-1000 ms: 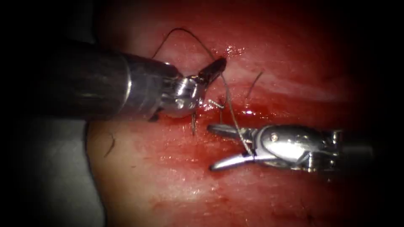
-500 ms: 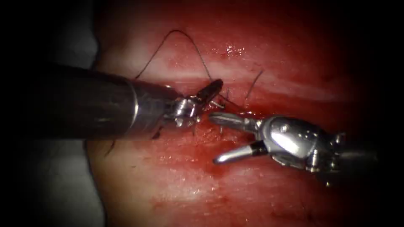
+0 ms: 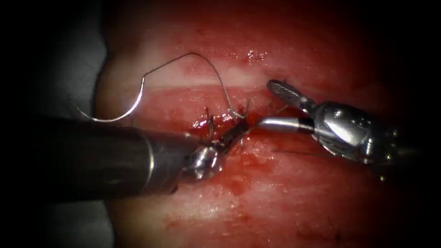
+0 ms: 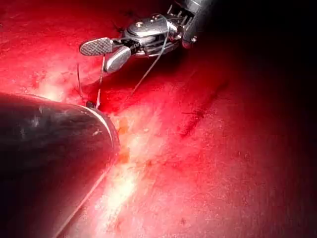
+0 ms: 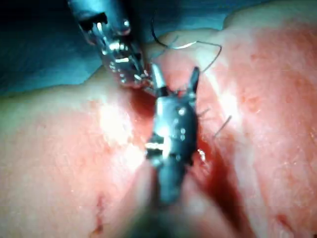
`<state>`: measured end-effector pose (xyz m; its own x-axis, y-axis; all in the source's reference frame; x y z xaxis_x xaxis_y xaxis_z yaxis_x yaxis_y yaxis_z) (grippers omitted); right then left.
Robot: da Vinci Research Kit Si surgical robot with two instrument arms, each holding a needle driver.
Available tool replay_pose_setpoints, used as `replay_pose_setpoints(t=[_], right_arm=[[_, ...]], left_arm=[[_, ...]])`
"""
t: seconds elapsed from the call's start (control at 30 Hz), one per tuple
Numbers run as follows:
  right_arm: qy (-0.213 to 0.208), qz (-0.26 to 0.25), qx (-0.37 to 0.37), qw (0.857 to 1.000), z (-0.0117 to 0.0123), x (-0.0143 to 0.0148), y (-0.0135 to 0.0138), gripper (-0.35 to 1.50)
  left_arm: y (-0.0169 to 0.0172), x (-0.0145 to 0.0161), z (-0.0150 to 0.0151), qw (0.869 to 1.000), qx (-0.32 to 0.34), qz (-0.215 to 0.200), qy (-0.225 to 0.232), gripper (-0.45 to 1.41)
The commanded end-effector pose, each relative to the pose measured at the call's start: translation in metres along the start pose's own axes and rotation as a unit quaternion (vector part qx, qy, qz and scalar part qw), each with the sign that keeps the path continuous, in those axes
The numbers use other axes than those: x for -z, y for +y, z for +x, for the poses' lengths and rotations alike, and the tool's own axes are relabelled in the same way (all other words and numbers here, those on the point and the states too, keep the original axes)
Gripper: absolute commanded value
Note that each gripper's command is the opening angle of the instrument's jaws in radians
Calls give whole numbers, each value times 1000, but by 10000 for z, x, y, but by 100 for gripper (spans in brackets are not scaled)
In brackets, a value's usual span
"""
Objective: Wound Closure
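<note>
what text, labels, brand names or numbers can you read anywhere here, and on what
None: no word, number, label or brand mark stands on the left tool, the right tool, the needle, the thread or the tissue.

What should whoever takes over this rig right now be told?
Left tool: jaws shut at the stitch; thread grip unclear.
Right tool: jaws open, holding nothing.
Needle: free, out of the tissue, lying left of the stitch.
Thread runs from needle to stitch.
Done: a stitch placed.
Left: thread uncut.
</note>
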<state>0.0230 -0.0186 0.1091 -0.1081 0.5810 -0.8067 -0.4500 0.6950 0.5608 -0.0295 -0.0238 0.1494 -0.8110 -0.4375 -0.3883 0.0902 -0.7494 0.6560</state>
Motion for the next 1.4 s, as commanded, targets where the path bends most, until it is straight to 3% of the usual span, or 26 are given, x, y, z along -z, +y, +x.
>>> replay_pose_setpoints(t=[0.03, 0.27, 0.5, 0.7, 0.97, 1.23, 1.33, 1.4], right_arm=[[-11, -14, -9, 1000, -15, 3, -2, 84], [-58, -64, -48, 995, -48, 9, 8, 78], [-83, -117, -94, 985, -66, 8, 33, 71], [-114, -154, -112, 975, -83, 4, 51, 74], [-116, -161, -110, 974, -97, 1, 63, 74], [-114, -153, -115, 975, -96, -28, 63, 71], [-114, -157, -117, 974, -99, -33, 59, -35], [-116, -170, -93, 974, -100, -32, 53, -35]], left_arm=[[10, 1, 8, 1000, 1, -3, -3, -45], [8, 16, 35, 999, 4, -8, -31, -45], [8, 15, 38, 999, 5, -8, -37, -45], [2, -2, 39, 999, 33, -38, -9, -45], [1, -16, 27, 998, 40, -47, 2, -45], [4, -20, 15, 998, 43, -48, 7, -45], [3, -20, 8, 998, 42, -48, 7, -45], [2, -19, 2, 998, 40, -49, 2, -45]])
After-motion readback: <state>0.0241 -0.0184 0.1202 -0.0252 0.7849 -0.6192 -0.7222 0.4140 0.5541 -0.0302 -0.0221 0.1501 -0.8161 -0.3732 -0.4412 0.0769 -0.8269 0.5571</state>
